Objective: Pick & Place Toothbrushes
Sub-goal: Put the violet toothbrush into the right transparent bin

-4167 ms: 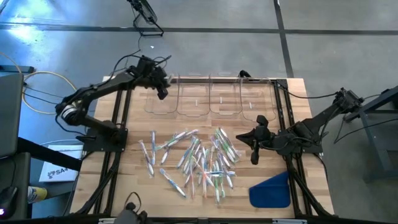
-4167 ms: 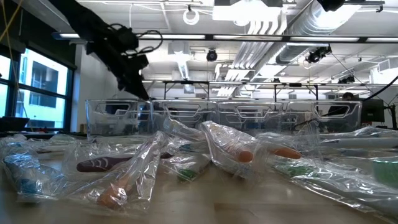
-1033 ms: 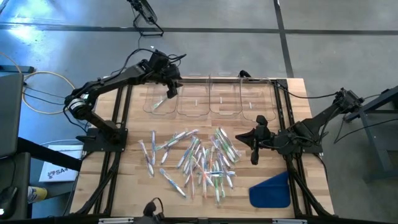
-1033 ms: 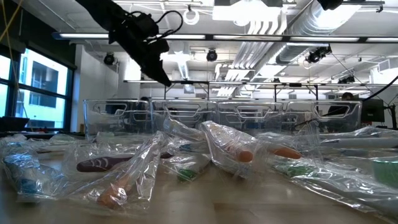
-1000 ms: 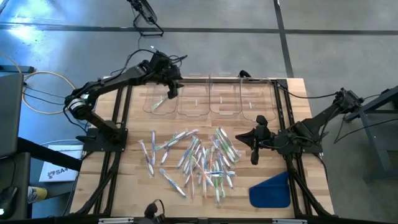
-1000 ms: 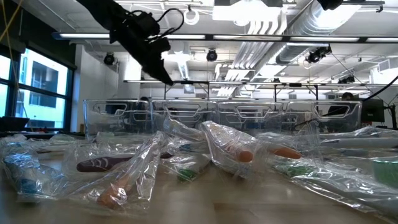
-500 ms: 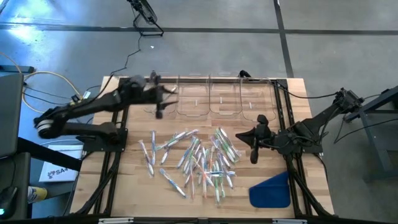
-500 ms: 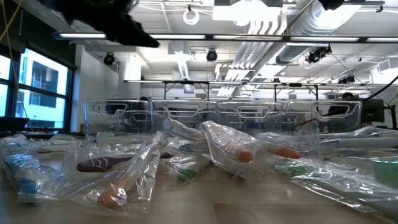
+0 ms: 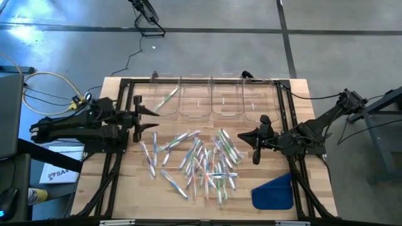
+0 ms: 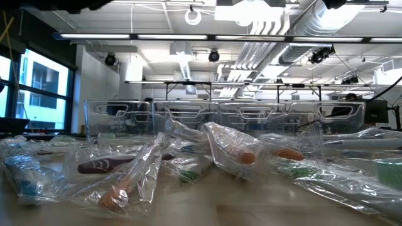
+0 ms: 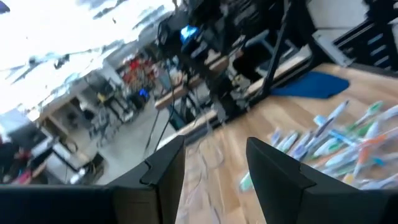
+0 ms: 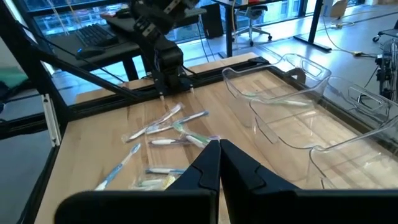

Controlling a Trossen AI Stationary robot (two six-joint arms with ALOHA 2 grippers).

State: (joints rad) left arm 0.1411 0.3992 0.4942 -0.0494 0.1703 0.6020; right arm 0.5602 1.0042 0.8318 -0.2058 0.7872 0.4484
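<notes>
**Left gripper held open and empty beside the toothbrush pile**

While the right gripper [image 9: 254, 147] is kept fully closed on nothing, just off the right edge of the pile, the left gripper [image 9: 147, 117] is seen at the left side of the table [image 9: 266, 162], its fingers spread apart with nothing between them. Just ahead of its fingertips and slightly nearer the table's front, the toothbrushes [image 9: 200, 162] are scattered in a loose heap in clear wrappers, between the two grippers. Beyond the left gripper, toward the far edge, a row of clear bins [image 9: 212, 97] is set side by side; a single toothbrush [image 9: 165, 100] is seen lying in the leftmost one. Well away from the left gripper, near the front right corner, a blue flat piece [image 9: 274, 192] is laid on the wood.
</notes>
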